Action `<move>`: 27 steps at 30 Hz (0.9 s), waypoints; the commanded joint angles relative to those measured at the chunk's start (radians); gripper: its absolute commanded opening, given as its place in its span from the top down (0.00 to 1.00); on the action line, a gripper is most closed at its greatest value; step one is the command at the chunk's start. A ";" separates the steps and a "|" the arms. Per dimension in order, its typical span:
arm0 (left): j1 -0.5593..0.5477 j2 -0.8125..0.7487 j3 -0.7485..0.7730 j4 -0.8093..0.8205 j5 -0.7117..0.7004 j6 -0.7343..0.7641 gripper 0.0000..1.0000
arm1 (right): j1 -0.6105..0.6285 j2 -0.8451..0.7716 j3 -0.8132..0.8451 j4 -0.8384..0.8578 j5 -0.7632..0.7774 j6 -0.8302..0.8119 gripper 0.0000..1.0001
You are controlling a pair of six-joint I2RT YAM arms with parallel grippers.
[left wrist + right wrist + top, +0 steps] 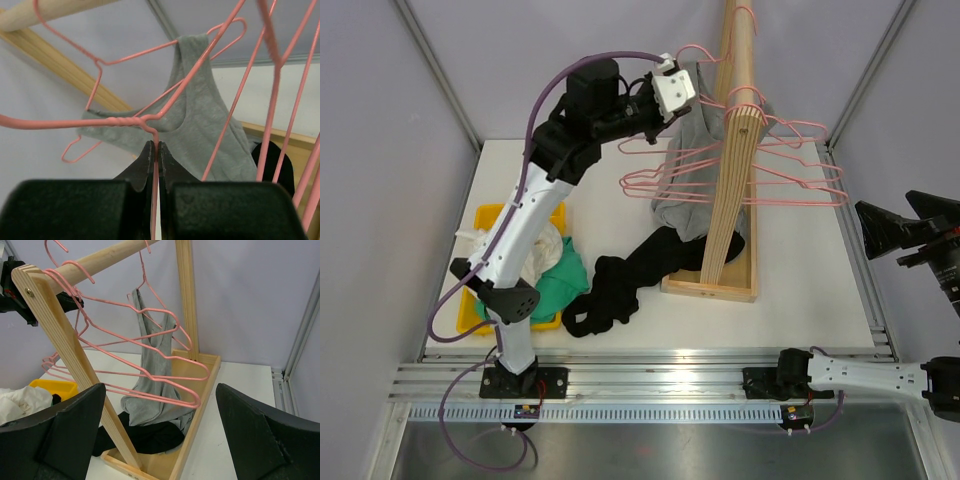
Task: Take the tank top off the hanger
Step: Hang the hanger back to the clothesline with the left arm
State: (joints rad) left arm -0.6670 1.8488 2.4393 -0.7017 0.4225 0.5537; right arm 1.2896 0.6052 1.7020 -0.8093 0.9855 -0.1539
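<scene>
The grey tank top (688,165) hangs from a pink wire hanger (120,121) at the wooden rack (732,170), its lower end slumped into the rack's base tray. In the left wrist view one strap (192,45) loops over the hanger's end, and the body (210,135) drapes behind the wire. My left gripper (156,150) is raised to the rail and shut on another hanger's wire just below its twisted neck. My right gripper (160,432) stands open and empty, well off to the right of the rack (75,365), facing the tank top (150,390).
Several bare pink hangers (790,170) hang on the rail. A black garment (620,285) lies across the table and into the rack's tray (715,288). A yellow bin (485,218) with white and green clothes sits at the left.
</scene>
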 commanded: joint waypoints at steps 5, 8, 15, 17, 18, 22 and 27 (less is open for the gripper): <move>-0.121 0.058 0.069 0.221 -0.068 0.017 1.00 | 0.004 -0.054 -0.041 0.019 0.013 -0.015 0.01; -0.161 0.076 0.076 0.238 -0.099 0.040 1.00 | 0.005 -0.074 -0.054 0.022 0.005 -0.013 0.01; -0.200 0.101 0.072 0.219 -0.149 0.066 1.00 | 0.005 -0.125 -0.070 0.036 -0.014 -0.012 0.01; -0.204 0.107 0.064 0.197 -0.162 0.071 1.00 | 0.005 -0.133 -0.073 0.036 -0.016 -0.010 0.01; -0.206 0.105 0.047 0.191 -0.166 0.071 1.00 | 0.005 -0.139 -0.076 0.036 -0.016 -0.009 0.01; -0.221 0.099 0.007 0.157 -0.209 0.087 1.00 | 0.004 -0.140 -0.082 0.039 -0.022 -0.009 0.01; -0.243 0.087 -0.005 0.088 -0.261 0.104 1.00 | 0.005 -0.143 -0.094 0.045 -0.028 -0.009 0.01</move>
State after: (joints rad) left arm -0.8951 1.9476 2.4599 -0.5468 0.2363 0.6205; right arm 1.2896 0.4606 1.6188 -0.7956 0.9749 -0.1535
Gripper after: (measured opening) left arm 0.011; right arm 0.993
